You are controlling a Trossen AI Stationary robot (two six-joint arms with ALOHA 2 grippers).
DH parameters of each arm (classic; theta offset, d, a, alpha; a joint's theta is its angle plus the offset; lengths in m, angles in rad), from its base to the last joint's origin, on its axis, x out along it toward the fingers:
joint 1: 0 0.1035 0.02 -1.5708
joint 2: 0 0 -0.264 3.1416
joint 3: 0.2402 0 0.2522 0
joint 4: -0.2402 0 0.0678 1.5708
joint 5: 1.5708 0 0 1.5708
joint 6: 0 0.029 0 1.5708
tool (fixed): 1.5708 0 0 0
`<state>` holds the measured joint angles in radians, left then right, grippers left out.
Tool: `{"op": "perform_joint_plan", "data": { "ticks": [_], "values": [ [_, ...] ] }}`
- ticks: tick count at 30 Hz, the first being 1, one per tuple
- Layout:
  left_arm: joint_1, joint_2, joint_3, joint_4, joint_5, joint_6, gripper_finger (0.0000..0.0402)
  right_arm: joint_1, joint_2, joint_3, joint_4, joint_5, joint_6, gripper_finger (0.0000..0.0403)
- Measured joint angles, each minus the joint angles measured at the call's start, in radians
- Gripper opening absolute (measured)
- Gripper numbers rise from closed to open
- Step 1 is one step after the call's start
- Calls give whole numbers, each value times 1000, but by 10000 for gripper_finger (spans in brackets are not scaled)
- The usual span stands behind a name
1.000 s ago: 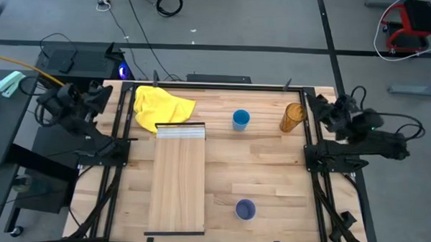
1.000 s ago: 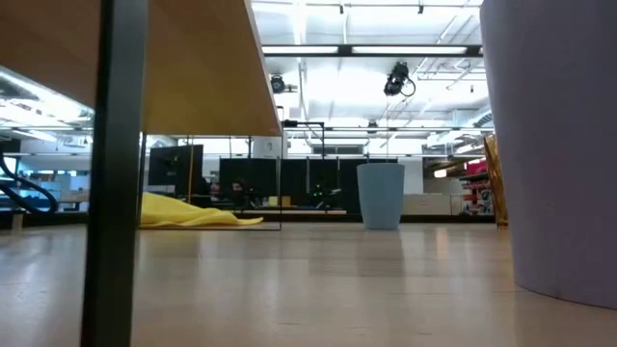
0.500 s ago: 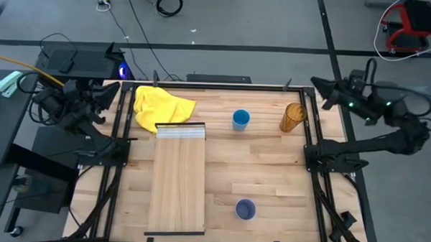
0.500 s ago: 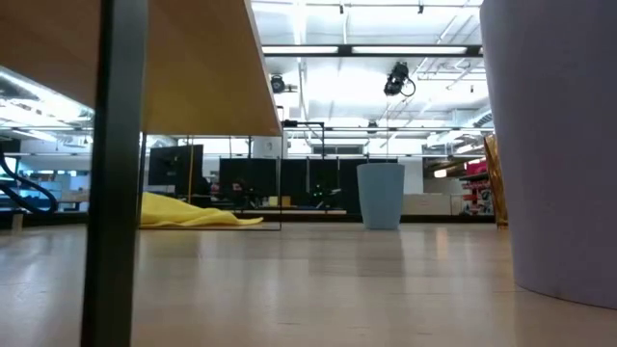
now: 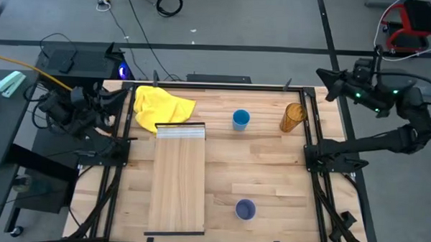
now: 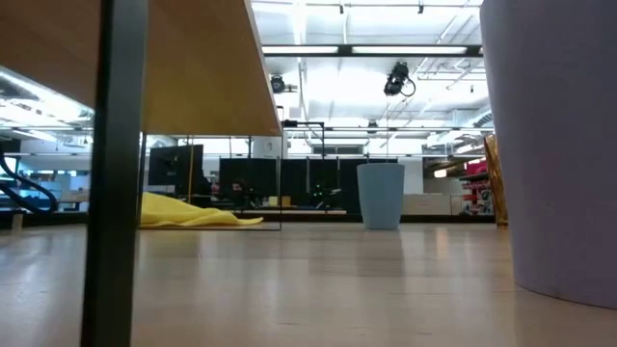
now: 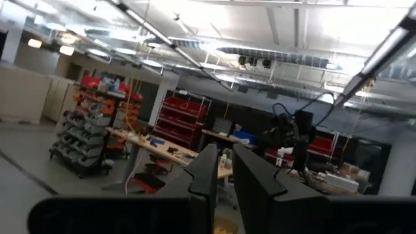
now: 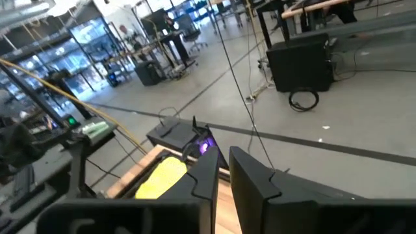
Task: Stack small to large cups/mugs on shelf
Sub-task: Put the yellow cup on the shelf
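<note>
Only the right arm has lifted out of its folded rest pose over the past second: the right gripper (image 5: 323, 74) has swung up and now hangs off the worktop's far right corner, outside the frame, and the left gripper (image 5: 121, 97) has barely moved near the far left edge, beside the yellow cloth (image 5: 160, 107). In each wrist view the two dark fingers sit almost pressed together with only a thin slit between them, and neither pinches anything. Nothing on the worktop (image 5: 264, 166) has shifted. The shelf (image 5: 178, 178) lies lengthwise on the left half, its ridged white strip at the far end touching the cloth, and its board is bare. The bright blue cup (image 5: 241, 120) stands upright near the far edge at the middle, the amber cup (image 5: 292, 117) stands near the far right corner, and the lavender cup (image 5: 245, 209) stands near the near edge, right of the shelf; all three are well apart. In the low view the lavender cup (image 6: 549, 145) fills the right side, close to the camera. The task seems to be at its very start, with the arms only starting to move and no cup yet handled. The next move likely calls for one gripper to spread its fingers, come down over a cup and carry it to the shelf, beginning the nesting order; which cup is smallest cannot be told.
</note>
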<state>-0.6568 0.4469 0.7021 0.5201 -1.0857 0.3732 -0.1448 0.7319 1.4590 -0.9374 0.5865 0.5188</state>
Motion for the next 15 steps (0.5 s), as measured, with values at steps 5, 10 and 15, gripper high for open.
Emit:
{"op": "perform_joint_plan", "data": {
  "ticks": [5, 10, 15],
  "values": [
    [81, 89, 0, -3, 44, -36, 55, 0, 24, 0, -6, 0, 0, 46],
    [205, 181, 0, -64, 110, -151, 51, -9, 27, 0, -6, 0, 1, 46],
    [418, 265, 0, -128, 356, -345, 52, -27, 27, 0, -6, 0, 1, 46]
  ]
}}
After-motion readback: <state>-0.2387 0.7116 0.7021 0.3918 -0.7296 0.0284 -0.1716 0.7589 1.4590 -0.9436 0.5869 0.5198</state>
